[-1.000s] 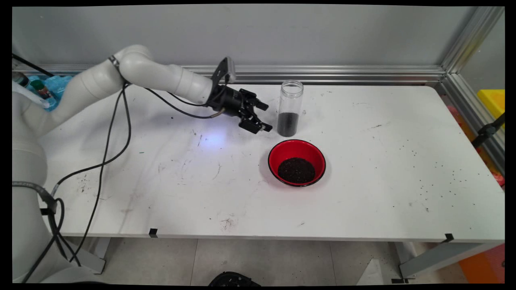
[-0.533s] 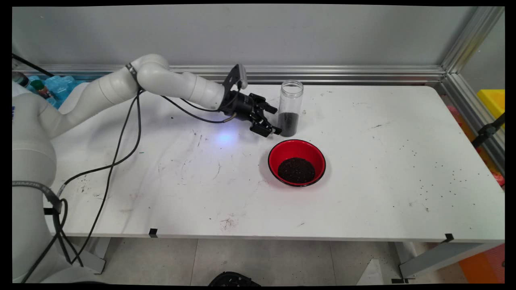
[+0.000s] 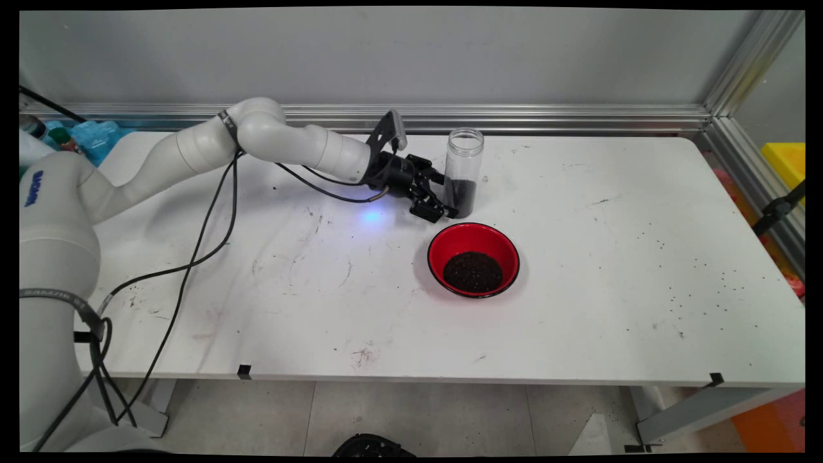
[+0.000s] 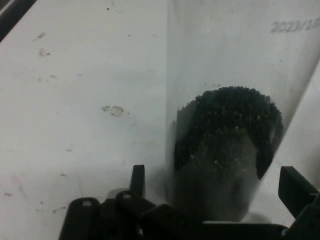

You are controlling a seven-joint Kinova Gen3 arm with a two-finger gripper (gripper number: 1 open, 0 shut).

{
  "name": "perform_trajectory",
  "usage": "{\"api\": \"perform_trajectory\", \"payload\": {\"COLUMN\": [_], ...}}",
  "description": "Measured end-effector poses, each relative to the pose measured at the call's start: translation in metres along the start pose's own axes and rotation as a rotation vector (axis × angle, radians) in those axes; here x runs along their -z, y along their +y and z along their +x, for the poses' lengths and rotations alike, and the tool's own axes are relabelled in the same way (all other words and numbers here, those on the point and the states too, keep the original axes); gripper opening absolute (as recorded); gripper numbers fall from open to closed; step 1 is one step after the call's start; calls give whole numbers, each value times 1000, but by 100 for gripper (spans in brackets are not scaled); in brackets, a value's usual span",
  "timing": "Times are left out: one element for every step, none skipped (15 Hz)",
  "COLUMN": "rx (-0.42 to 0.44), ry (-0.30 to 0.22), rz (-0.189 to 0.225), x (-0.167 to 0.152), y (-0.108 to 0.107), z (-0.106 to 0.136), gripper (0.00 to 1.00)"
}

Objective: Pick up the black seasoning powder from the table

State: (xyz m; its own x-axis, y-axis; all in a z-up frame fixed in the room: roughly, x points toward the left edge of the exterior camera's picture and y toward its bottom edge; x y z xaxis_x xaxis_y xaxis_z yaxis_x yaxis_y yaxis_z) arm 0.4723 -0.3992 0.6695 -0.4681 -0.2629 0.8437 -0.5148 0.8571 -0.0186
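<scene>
White table (image 3: 578,308) against a grey wall, clear jar (image 3: 464,172) part-filled with dark grains standing upright near its back edge, black gripper (image 3: 446,196) spread wide around the jar's lower part, red bowl (image 3: 474,259) of dark grains just in front.

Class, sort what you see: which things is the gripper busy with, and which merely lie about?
Busy with:
- black two-finger gripper, open, its fingers either side of the jar
- tall clear plastic jar part-filled with dark grains

Lying about:
- red bowl of dark grains
- scattered dark grains on the white table
</scene>
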Motion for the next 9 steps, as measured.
{"api": "perform_trajectory", "payload": {"rx": [0, 0, 0, 0, 1, 1, 1, 1, 1], "ry": [0, 0, 0, 0, 0, 1, 2, 3, 3], "rz": [2, 3, 6, 8, 10, 12, 14, 15, 15], "x": [-2, -4, -6, -7, -9, -11, -13, -15, -17], "y": [0, 0, -1, -1, -1, -2, -2, -2, -2], "z": [-1, -1, -2, -2, -3, -3, -4, -4, -4], "gripper": [100, 100, 100, 100, 100, 100, 100, 100, 100]}}
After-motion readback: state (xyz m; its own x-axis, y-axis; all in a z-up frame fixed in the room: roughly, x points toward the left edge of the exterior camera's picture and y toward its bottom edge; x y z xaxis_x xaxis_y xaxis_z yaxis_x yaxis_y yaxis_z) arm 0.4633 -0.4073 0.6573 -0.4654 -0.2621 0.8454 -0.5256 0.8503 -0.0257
